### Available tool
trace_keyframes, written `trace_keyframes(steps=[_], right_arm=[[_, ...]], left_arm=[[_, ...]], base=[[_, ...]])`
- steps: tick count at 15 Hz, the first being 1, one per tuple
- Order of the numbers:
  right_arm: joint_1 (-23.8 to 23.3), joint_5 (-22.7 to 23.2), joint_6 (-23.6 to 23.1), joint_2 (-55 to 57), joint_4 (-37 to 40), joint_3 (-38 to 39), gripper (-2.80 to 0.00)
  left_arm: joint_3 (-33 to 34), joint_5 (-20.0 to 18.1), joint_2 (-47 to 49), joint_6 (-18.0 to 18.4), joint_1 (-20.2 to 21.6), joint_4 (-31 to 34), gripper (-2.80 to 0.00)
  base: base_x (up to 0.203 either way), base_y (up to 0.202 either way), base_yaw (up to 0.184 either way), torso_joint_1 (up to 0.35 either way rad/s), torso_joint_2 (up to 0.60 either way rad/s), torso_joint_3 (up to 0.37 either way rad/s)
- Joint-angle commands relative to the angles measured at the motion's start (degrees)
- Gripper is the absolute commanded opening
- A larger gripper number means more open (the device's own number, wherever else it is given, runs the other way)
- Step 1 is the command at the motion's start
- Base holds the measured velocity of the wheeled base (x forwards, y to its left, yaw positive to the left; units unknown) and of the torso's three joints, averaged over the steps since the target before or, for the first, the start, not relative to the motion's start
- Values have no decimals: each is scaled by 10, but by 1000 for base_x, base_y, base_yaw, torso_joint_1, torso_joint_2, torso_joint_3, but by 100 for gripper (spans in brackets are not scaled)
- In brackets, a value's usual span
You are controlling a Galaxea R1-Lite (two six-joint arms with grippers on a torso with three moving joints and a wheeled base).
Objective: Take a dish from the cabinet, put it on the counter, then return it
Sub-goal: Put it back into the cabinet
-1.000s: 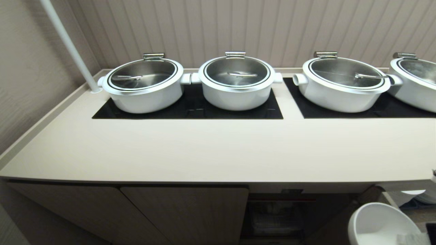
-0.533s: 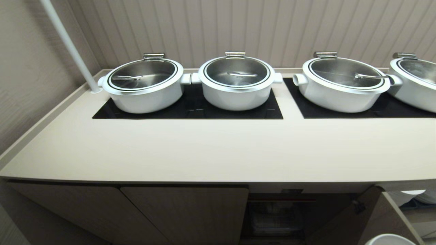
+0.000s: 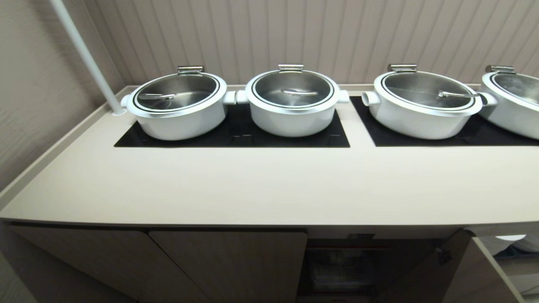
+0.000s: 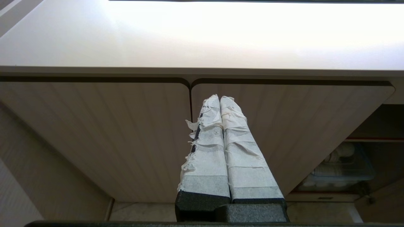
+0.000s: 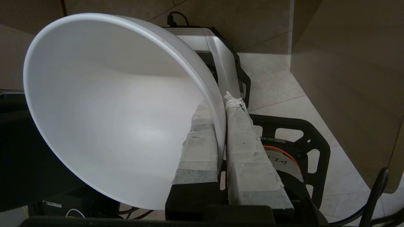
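White ceramic dish (image 5: 104, 107) sits clamped by its rim in the right end effector (image 5: 221, 104), cabinet (image 3: 345, 265) opening at six o'clock under the tabletop (image 3: 261, 189).

Four white pots with glass lids stand in a row: the first pot (image 3: 179, 107) and second pot (image 3: 292, 101) side by side on the left hob panel (image 3: 236, 136), their side handles nearly touching; the third pot (image 3: 423, 103) on the right hob panel (image 3: 463, 136); the fourth pot (image 3: 516, 101) cut off by the frame edge; a white pole (image 3: 86, 57) rises slantwise from the back left corner; behind runs a ribbed beige wall (image 3: 294, 33); pale floor tiles (image 5: 277, 85) show in the right wrist view.
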Motion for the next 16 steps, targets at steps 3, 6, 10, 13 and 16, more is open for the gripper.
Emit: trace_keyframes(steps=[3,6,10,13,16], right_arm=[[0,1,1,-12,4,-8,-280],[0,1,2,-19,18,-11,-280],[4,2,5,-20,34,-20,-280],[17,1,5,-15,24,-28,-280],[16,1,4,-8,16,-29,-280]], left_arm=[[0,0,0,0,1,0,-280],[0,0,0,0,0,0,-280],[0,0,0,0,0,0,-280],[0,0,0,0,0,0,-280],[0,0,0,0,0,0,-280]], base=[[0,0,0,0,0,0],[0,0,0,0,0,0],[0,0,0,0,0,0],[0,0,0,0,0,0],[0,0,0,0,0,0]])
